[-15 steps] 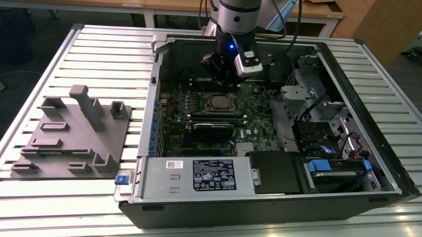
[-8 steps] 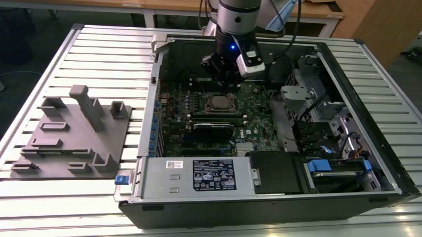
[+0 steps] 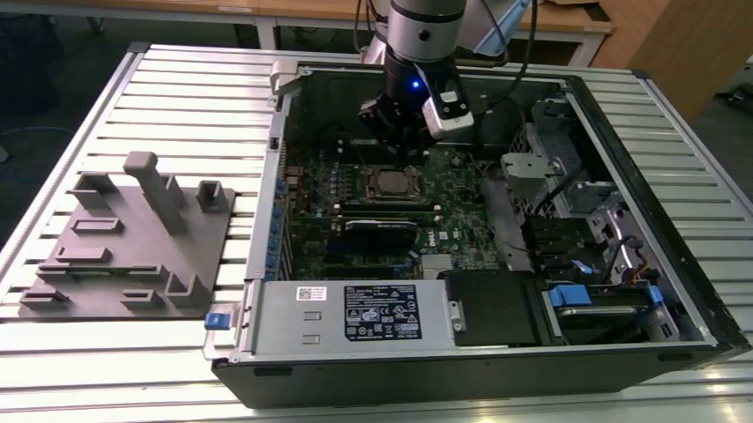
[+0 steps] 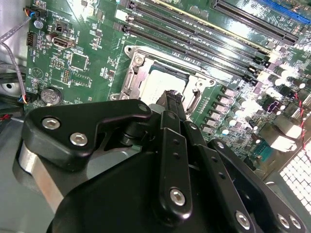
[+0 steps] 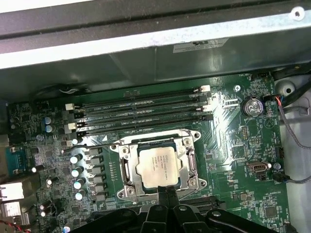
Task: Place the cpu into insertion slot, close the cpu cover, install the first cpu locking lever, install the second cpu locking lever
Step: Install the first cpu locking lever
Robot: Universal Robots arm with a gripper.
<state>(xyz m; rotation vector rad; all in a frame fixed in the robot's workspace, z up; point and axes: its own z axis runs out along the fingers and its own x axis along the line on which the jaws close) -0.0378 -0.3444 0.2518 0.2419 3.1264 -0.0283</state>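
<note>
Exterior view: pc case (image 3: 659,291) lies open on the slatted table (image 3: 176,97), with the grey fixture tray (image 3: 130,238) well apart on the exterior view's left. The arm reaches down inside the case. The gripper (image 3: 400,152) hangs just above the motherboard (image 3: 459,220), at the edge of the insertion slot (image 3: 394,183) that faces away from the power supply (image 3: 353,313). A silvery square sits in the slot, too small here to split chip from frame.

Second wrist view: the gripper (image 4: 171,97) linkages take up the foreground, fingers pressed together with nothing between them. The tip is over the near edge of the insertion slot (image 4: 137,58) — can't tell if it touches. The cpu (image 4: 163,77) is seated in the slot and the cpu cover (image 4: 132,80) lies flat around it. The memory slots (image 4: 204,29) run alongside, beyond the socket.

First wrist view: the cpu (image 5: 158,167) sits in the insertion slot (image 5: 194,183), its metal top showing through the window of the cpu cover (image 5: 127,167), which is down flat. A thin locking lever (image 5: 92,145) runs along the slot's side nearest the memory slots (image 5: 141,114), its end past the corner — can't tell whether it's latched. The gripper (image 5: 167,193) is at the opposite side of the slot, fingers together and holding nothing. The coin cell (image 5: 251,106) is well apart on the board
</note>
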